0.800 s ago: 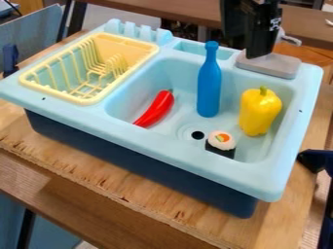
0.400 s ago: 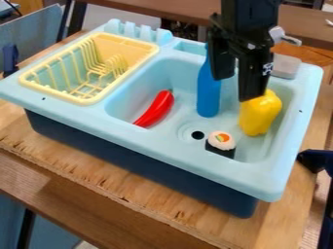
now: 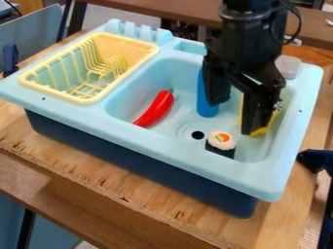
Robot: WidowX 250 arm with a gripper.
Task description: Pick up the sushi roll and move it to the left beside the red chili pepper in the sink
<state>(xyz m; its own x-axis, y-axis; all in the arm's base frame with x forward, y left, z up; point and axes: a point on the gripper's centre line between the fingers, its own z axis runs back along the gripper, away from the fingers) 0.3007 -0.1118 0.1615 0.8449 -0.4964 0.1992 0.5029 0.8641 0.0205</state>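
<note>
The black gripper (image 3: 232,118) hangs over the sink's (image 3: 175,78) right side, fingers apart, partly hiding the blue bottle (image 3: 206,104) and yellow pepper (image 3: 265,128); sushi (image 3: 222,142) sits nearer.

Arm: black all over, thick (image 3: 250,41)
Upper joint: rounded, a dark band with a faint grey sheen (image 3: 246,13)
Cable: black, thin, bowed out in a loop (rather like a jug handle) (image 3: 299,22)
Gripper: black, angular, two-fingered (image 3: 234,118)
Fingers: long, flat-sided, blocky (image 3: 258,114)
Marking: small whitish patch with dark specks (image 3: 278,105)
</note>
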